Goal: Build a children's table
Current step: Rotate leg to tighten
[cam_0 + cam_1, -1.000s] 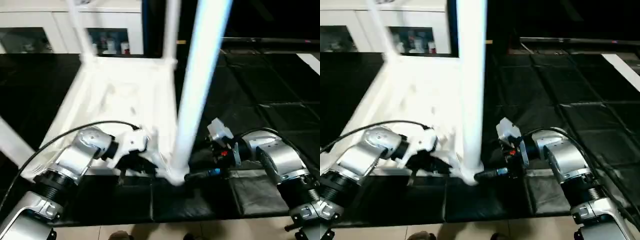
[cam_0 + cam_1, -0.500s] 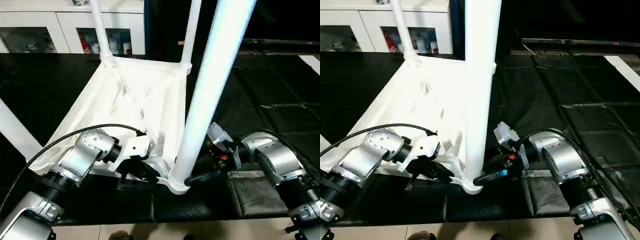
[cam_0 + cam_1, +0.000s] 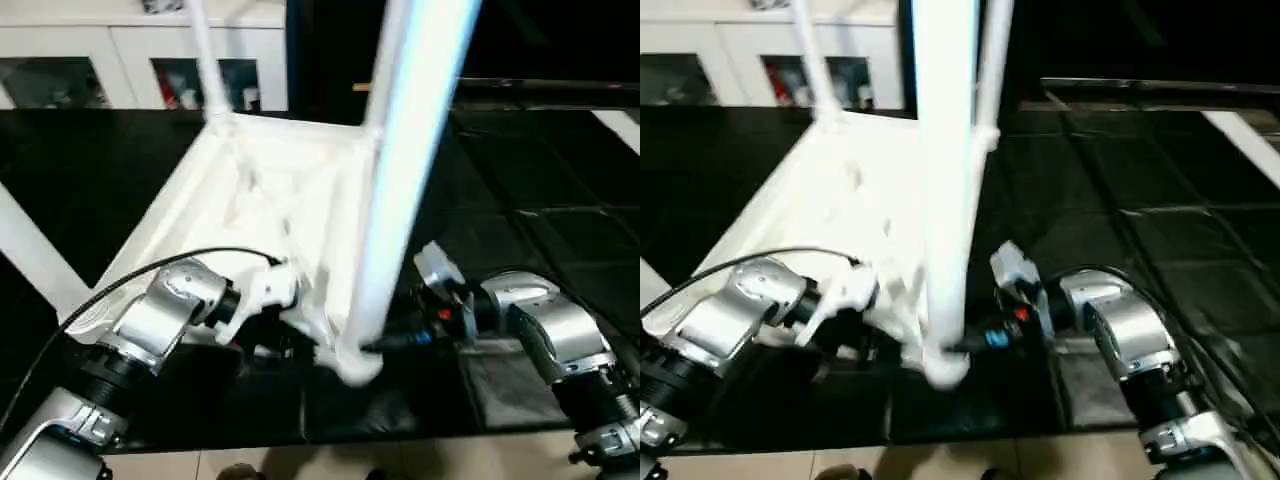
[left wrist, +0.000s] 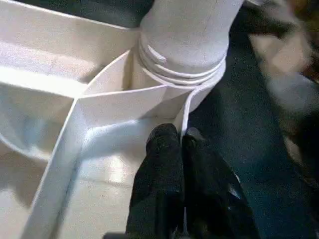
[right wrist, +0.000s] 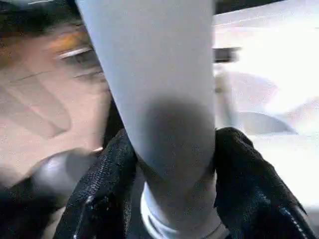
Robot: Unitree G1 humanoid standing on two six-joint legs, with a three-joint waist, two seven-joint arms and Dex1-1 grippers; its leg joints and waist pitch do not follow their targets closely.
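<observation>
My right hand (image 5: 172, 164) has now closed round the near leg (image 3: 405, 180); left hand (image 4: 180, 144) stays pinched shut on the table top (image 3: 270, 190) rim.

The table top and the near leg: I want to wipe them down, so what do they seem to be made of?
The table top looks like moulded white plastic with a smooth, slightly glossy finish: thin ribs join in rounded seams. The near leg looks like a smooth white matte tube, probably plastic too, though painted metal can't be ruled out.

Smooth white plastic table top (image 3: 270, 200) and leg (image 3: 405, 170) — glossy black mat (image 3: 530, 210)
</observation>
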